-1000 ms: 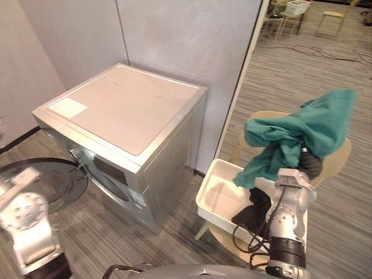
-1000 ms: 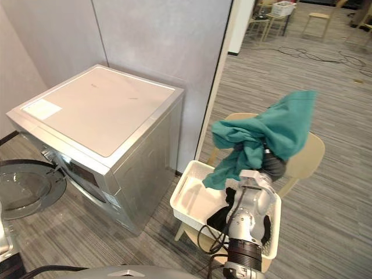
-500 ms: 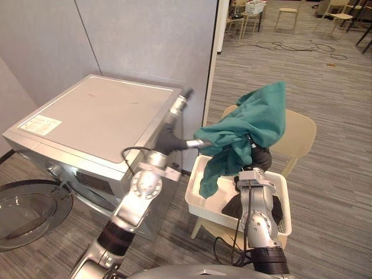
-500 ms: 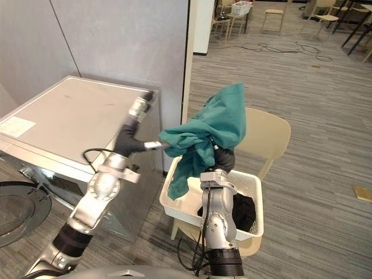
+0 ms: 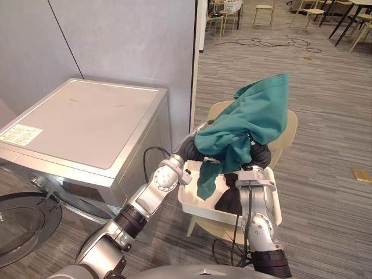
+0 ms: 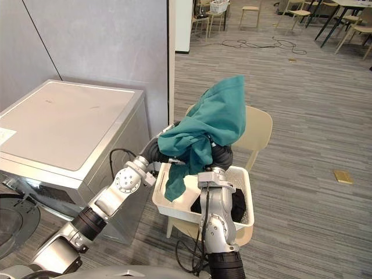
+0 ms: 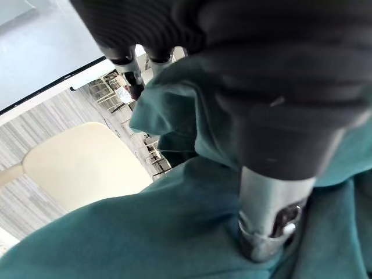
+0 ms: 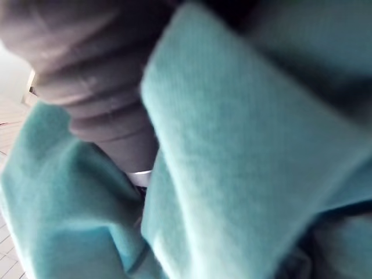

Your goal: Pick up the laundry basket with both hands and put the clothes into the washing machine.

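Observation:
A teal garment hangs lifted above the white laundry basket, draped over my right hand, whose fingers are buried in the cloth. The right wrist view has that hand's dark cover wrapped in teal folds. My left hand reaches in from the left and meets the garment's lower edge. In the left wrist view its thumb presses into the teal cloth, its fingers straight beyond a fold. A black garment lies in the basket. The silver washing machine stands left, its round door swung open.
The basket rests on a beige chair just right of the washing machine. A grey wall stands behind the machine. Open striped floor stretches to the right, with a small tan object on it and more chairs far back.
My left arm came down and in from the left and brought its hand against the teal garment's lower edge. The right hand keeps the garment lifted. The camera has swung right.

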### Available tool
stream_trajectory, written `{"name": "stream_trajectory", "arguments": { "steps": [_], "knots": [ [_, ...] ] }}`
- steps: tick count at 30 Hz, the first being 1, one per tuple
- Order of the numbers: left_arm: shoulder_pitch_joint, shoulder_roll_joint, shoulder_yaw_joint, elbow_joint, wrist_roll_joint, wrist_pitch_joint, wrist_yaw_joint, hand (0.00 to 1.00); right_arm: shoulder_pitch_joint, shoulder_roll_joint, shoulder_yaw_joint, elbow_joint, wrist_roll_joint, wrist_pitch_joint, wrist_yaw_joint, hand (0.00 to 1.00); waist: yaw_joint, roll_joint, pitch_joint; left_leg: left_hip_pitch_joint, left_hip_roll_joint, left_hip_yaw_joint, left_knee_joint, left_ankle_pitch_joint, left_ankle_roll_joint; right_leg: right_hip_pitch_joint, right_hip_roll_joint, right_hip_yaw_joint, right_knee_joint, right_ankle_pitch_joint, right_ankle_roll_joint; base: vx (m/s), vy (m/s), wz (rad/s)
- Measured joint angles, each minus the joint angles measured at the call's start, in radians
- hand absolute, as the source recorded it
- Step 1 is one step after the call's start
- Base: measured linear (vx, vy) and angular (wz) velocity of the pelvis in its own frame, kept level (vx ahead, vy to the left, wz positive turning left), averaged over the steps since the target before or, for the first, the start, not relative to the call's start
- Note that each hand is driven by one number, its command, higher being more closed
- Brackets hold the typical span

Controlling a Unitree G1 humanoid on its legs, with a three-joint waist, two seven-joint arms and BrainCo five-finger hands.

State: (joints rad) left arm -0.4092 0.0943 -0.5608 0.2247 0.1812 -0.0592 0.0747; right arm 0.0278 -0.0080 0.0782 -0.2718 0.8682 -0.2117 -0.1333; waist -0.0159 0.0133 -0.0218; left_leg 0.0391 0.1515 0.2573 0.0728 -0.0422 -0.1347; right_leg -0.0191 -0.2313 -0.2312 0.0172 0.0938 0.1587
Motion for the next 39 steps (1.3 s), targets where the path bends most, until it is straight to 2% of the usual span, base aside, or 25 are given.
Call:
{"name": "stream_trajectory", "arguments": {
  "steps": [7,8,16,26,32,33,37,39],
  "knots": [
    [-0.020,-0.019,-0.050,0.071,-0.001,0.016,-0.002,0.00,0.010,0.000,0.007,-0.021,-0.001,0.001,-0.008,1.00,-0.007,-0.020,-0.015,0.000,0.000,0.001,-0.006,0.001,0.000,-0.003,0.002,0.001,-0.002,0.002,0.000,0.00,-0.002,-0.02],
    [-0.030,-0.019,-0.059,0.072,-0.003,0.016,-0.002,1.00,0.012,0.000,0.011,-0.032,-0.001,0.001,-0.008,1.00,-0.006,-0.020,-0.015,0.000,0.000,0.001,-0.006,0.001,0.000,-0.002,0.002,0.001,-0.002,0.002,0.000,0.00,0.000,0.00],
    [-0.064,-0.058,-0.112,0.079,-0.069,0.018,-0.003,1.00,0.033,0.002,0.018,-0.036,-0.003,0.001,-0.011,1.00,-0.010,-0.024,-0.029,0.001,-0.001,-0.007,-0.023,0.009,-0.003,-0.001,0.002,-0.004,-0.005,0.002,0.000,0.00,-0.002,0.01],
    [-0.069,-0.066,-0.144,0.082,-0.129,0.020,-0.003,1.00,0.045,0.004,0.018,-0.036,-0.003,0.000,-0.020,1.00,-0.014,-0.028,-0.038,0.001,-0.001,-0.008,-0.024,0.010,-0.003,-0.001,0.002,-0.006,-0.004,0.002,0.000,0.00,0.000,0.00],
    [-0.069,-0.068,-0.148,0.082,-0.150,0.024,-0.003,1.00,0.052,0.005,0.017,-0.036,-0.003,-0.002,-0.020,1.00,-0.019,-0.042,-0.054,0.000,-0.001,-0.009,-0.024,0.011,-0.003,-0.001,0.002,-0.009,-0.004,0.001,0.000,0.00,0.000,0.00],
    [-0.069,-0.068,-0.147,0.082,-0.159,0.027,-0.003,1.00,0.057,0.006,0.016,-0.036,-0.004,-0.002,-0.020,0.00,-0.019,-0.042,-0.055,0.000,-0.001,-0.010,-0.024,0.011,-0.003,-0.001,0.002,-0.009,-0.004,0.001,-0.001,0.00,0.000,0.00],
    [-0.069,-0.068,-0.135,0.082,-0.160,0.037,-0.002,1.00,0.110,0.003,0.007,-0.023,-0.011,0.002,-0.020,0.00,-0.019,-0.042,-0.055,0.000,-0.001,-0.011,-0.024,0.011,-0.003,-0.001,0.002,-0.009,-0.003,-0.002,-0.004,0.00,0.000,0.00],
    [-0.069,-0.067,-0.101,0.079,-0.161,0.038,-0.002,1.00,0.156,-0.002,-0.011,-0.008,-0.015,0.037,-0.013,0.00,-0.020,-0.042,-0.055,0.000,-0.001,-0.010,-0.024,0.011,-0.003,-0.003,0.002,-0.009,-0.003,-0.002,-0.004,0.00,0.000,0.00]
  ]
}}
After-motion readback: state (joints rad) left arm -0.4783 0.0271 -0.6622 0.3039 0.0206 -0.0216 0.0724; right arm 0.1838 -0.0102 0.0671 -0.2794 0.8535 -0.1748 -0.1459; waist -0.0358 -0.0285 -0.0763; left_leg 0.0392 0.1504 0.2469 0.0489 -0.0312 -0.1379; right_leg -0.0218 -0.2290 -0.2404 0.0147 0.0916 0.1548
